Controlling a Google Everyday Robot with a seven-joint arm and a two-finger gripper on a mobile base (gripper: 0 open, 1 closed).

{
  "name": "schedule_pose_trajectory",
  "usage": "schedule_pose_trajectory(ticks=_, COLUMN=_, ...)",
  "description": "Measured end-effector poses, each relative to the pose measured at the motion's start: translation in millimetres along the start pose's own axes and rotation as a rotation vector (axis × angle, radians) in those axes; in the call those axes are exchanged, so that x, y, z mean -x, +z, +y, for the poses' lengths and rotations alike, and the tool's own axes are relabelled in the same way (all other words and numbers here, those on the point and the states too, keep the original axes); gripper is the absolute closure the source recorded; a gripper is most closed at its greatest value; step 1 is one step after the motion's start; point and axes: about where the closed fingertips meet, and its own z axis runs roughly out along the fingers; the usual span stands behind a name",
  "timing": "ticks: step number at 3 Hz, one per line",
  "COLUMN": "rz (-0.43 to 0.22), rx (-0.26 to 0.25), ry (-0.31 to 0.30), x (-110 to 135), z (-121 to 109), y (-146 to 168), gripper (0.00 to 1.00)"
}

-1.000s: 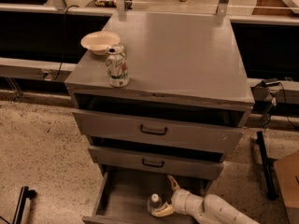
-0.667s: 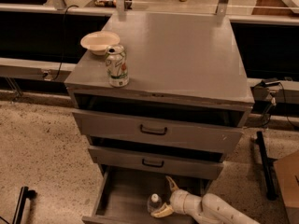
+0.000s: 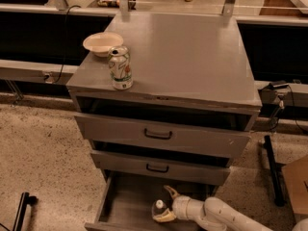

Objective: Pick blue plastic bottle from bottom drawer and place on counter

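Spanning the top of the cabinet, the grey worktop [image 3: 192, 47] is seen carrying a pale bowl [image 3: 102, 43] and a soda can [image 3: 120, 67] near its left edge. Below the two upper drawers, the bottom drawer [image 3: 126, 202] is pulled open. The white arm [image 3: 216, 214] is reached into it from the right. The gripper [image 3: 162, 204] is spread wide, one finger on either side of the blue plastic bottle [image 3: 158, 209], which stands upright on the drawer floor. The grasping step is judged to be in hand. Next, the fingers would need to be closed on the bottle, which would then be lifted clear of the upper drawer fronts.
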Motion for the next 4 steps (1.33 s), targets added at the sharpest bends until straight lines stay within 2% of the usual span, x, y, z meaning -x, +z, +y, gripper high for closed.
schedule_pose_trajectory(ticks=1, rz=-0.015, rx=0.019, ry=0.030, x=-8, z=0, y=3, gripper=0.43)
schedule_pose_trajectory(ticks=2, rz=-0.106, rx=0.018, ry=0.080, x=-9, z=-5, y=-3, gripper=0.64)
schedule_pose_trajectory(ticks=3, rz=-0.255, rx=0.029, ry=0.098, x=22, z=-17, y=-39, gripper=0.87)
schedule_pose_trajectory(ticks=4, rz=-0.317, rx=0.043, ry=0.051, x=64, z=-22, y=-105, gripper=1.00)
